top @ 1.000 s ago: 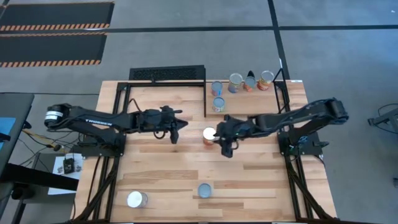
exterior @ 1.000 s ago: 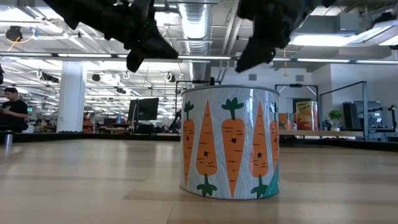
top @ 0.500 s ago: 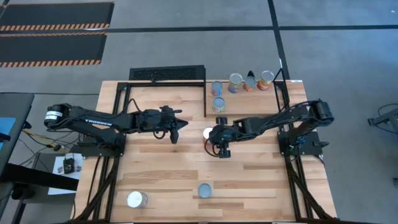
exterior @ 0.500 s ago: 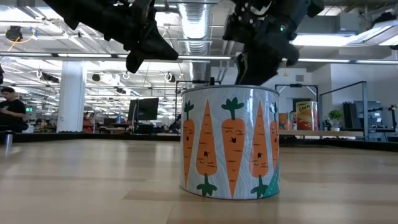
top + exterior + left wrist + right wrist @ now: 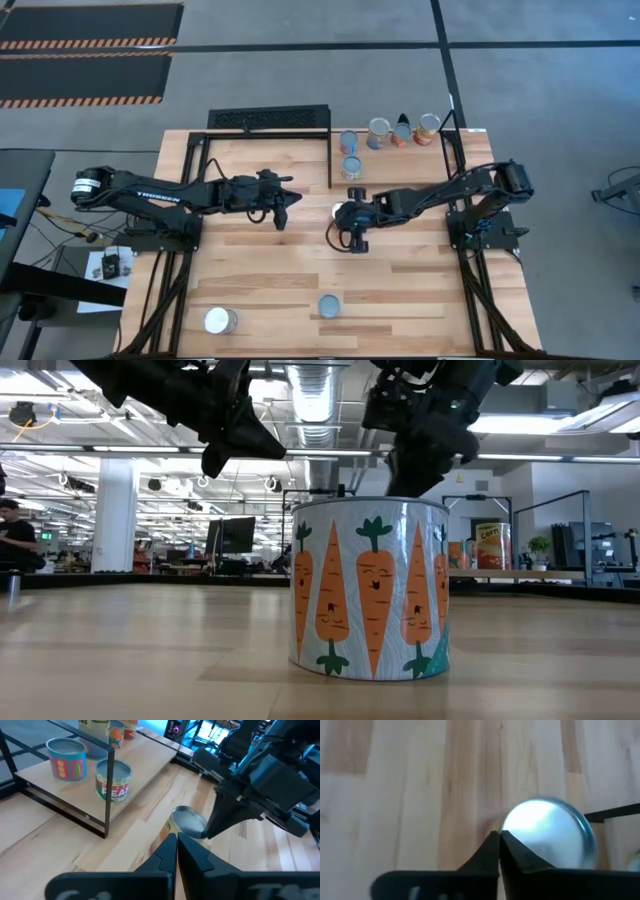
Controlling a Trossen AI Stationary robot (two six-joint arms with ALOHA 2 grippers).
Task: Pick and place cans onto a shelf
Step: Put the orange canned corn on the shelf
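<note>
My right gripper (image 5: 352,228) hangs over the table centre, fingers pinched together on nothing, the target can (image 5: 339,212) at its 11 o'clock. Reopen wide, centre over the lid, descend (left gripper (image 5: 283,207) closed, waiting).

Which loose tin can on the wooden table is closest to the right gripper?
The silver-topped can at mid-table, directly beside the shut right gripper; the two other loose cans stand at the near edge.
</note>
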